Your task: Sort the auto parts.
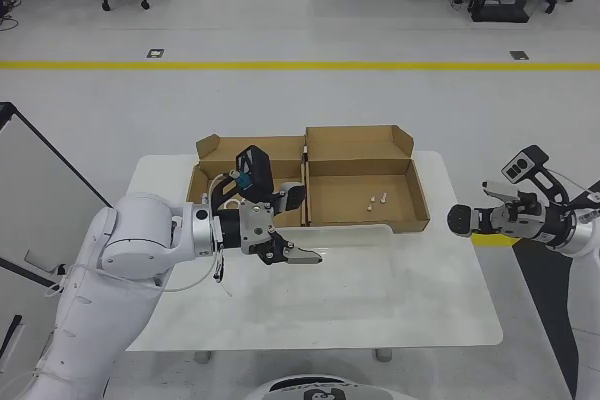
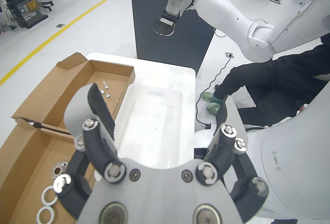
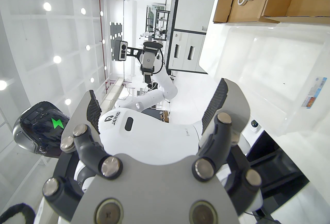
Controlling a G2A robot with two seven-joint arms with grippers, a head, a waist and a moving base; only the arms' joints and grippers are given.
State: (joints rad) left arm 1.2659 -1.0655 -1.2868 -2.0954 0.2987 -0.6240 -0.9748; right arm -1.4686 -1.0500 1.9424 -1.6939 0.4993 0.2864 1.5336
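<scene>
Desk [image 1: 380,310] carries one clear tray [image 1: 382,232], taken as the reference.

Left gripper [image 1: 302,256]: hangs over the left end of the tray, fingers [image 2: 100,106] spread apart, nothing between them.

Right gripper [image 1: 458,218]: off the desk, well to the right of the tray, fingers [image 3: 221,103] spread and empty.

Two open cardboard boxes stand side by side just behind the tray, on its far side.

Left box [image 1: 208,182], behind the tray's left end: holds two flat metal rings [image 2: 49,195] lying beside each other and one small flanged metal bushing [image 2: 58,170] near them.

Right box [image 1: 360,150], behind the tray's right half: holds a few small screws [image 1: 374,203] lying loose on its floor.
</scene>
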